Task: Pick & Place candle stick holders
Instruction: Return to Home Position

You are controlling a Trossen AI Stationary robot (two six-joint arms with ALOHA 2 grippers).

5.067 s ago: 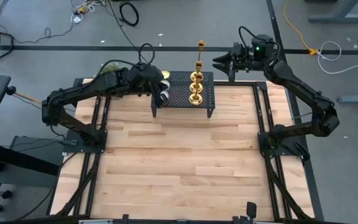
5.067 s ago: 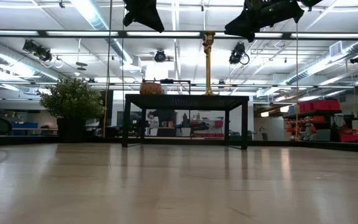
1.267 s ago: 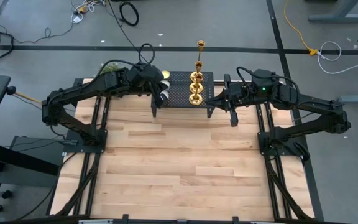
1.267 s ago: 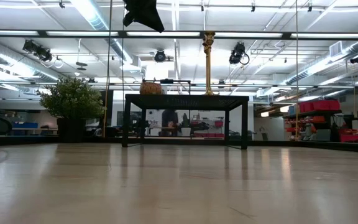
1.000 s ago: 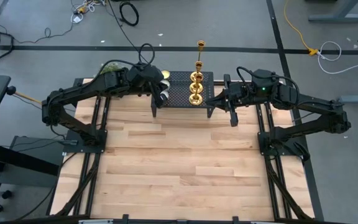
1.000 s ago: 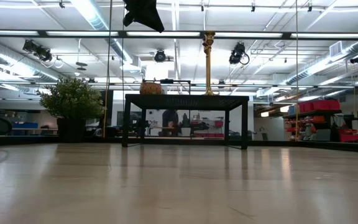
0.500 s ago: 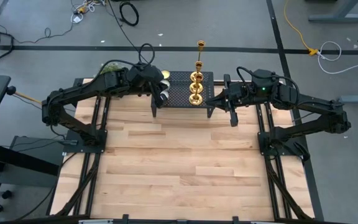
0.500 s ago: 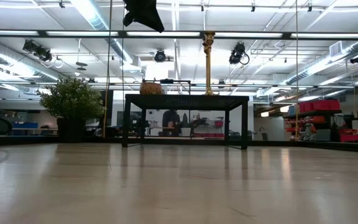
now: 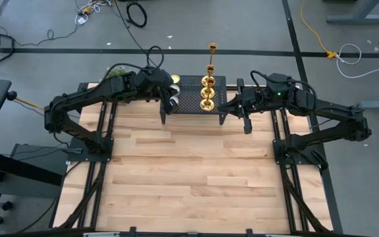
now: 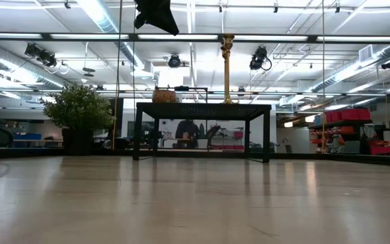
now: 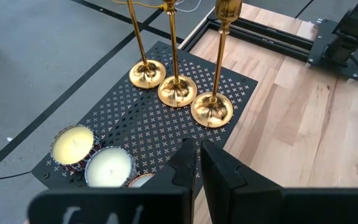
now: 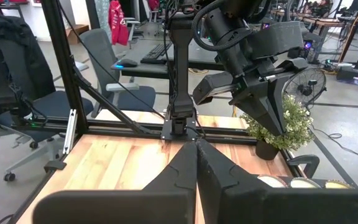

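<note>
Black shelf [image 9: 191,97] bears candle stick holders [image 9: 207,92] rowed near-to-far; right gripper [image 9: 220,107], nearer, and left gripper [image 9: 170,101] flank them, both pressed together.

Three candlesticks [image 11: 178,92]: shiny gold. Shelf [image 11: 129,118]: black, with a regular pattern of small pale crosses. Candles [image 11: 109,167]: cream wax. Worktop [image 9: 189,171]: pale wood in mixed light-brown strips.

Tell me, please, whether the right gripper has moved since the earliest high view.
Yes. The right gripper has come from beyond the black shelf to beside its near right corner.
</note>
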